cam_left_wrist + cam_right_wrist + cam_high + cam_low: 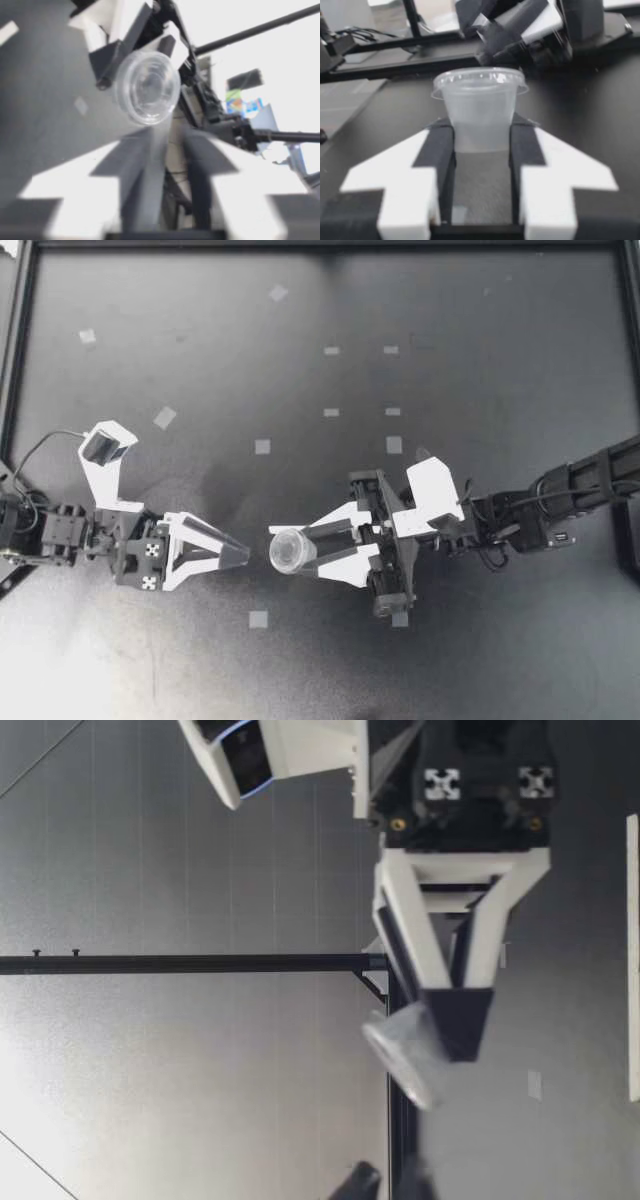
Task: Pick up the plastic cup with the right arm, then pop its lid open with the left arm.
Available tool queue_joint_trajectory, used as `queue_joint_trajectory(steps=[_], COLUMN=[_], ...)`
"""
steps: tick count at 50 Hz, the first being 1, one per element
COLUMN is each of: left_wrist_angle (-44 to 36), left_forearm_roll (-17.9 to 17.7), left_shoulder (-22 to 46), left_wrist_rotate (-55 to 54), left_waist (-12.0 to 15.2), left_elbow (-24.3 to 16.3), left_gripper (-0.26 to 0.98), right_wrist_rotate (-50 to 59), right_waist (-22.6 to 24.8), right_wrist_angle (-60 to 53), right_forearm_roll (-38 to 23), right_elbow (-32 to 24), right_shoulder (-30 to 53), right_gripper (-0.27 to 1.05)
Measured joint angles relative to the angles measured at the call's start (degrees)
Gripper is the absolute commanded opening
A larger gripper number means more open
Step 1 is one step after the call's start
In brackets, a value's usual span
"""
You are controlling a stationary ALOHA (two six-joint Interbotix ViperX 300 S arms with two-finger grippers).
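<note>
Clear plastic lidded cup [288, 550] in right grip

Cup is tilted over mid-table, clamped between the pads of my right gripper [300, 551], lid facing up and left. My left gripper [238, 555], fingers partly open, points at it from just left, not touching. Judgement: squeeze lightly, since the thin wall could buckle. Count: one cup, two grippers.

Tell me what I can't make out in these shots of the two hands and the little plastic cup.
Cup contents: cloudy wall in the right wrist view, blur in the left wrist view.
Left hand: in the low view, cut off by the edge; only a dark tip shows.
Its fingers: smeared by blur in the left wrist view.
Right hand: its arm's base lies beyond the top view's edge.
</note>
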Motion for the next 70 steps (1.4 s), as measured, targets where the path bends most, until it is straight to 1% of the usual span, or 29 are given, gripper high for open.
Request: queue_joint_trajectory(steps=[4, 6, 12, 19, 35, 49, 64, 70], left_wrist_angle=[0.00, 0.00, -0.35, -0.53, -0.26, -0.18, 0.00, 0.09], left_forearm_roll=[-0.35, -0.88, -3.08, -3.60, -2.99, -2.37, -0.88, -0.88], left_shoulder=[0.00, -0.09, -0.09, -1.23, -3.69, -3.69, -3.69, -3.69], left_wrist_rotate=[-0.88, -1.23, -1.58, -1.85, -1.93, -2.02, -2.02, -1.93], left_waist=[0.00, 0.00, -0.09, 0.00, 0.00, -0.09, 0.00, 0.00], left_elbow=[0.35, 0.35, 0.53, 0.70, 1.05, 0.97, 0.53, 0.53], left_gripper=[0.76, 0.78, 0.75, 0.74, 0.74, 0.74, 0.73, 0.73], right_wrist_rotate=[-0.18, -0.44, -1.23, -1.85, -2.02, -2.11, -1.93, -1.67], right_waist=[0.00, 0.00, 0.00, 0.09, 0.00, -0.26, -0.88, -0.88], right_wrist_angle=[-0.09, -0.18, -0.18, -0.26, 1.93, 2.37, 5.89, 7.56], right_forearm_roll=[-0.53, -0.88, -1.32, -1.32, -1.41, -1.41, -1.49, -1.32], right_elbow=[-0.44, -0.79, -1.93, -3.16, -5.80, -6.50, -8.44, -8.61], right_shoulder=[-0.35, -0.70, -0.79, -0.79, 0.62, 1.05, 3.60, 3.96], right_gripper=[0.21, 0.21, 0.21, 0.21, 0.21, 0.21, 0.20, 0.20])
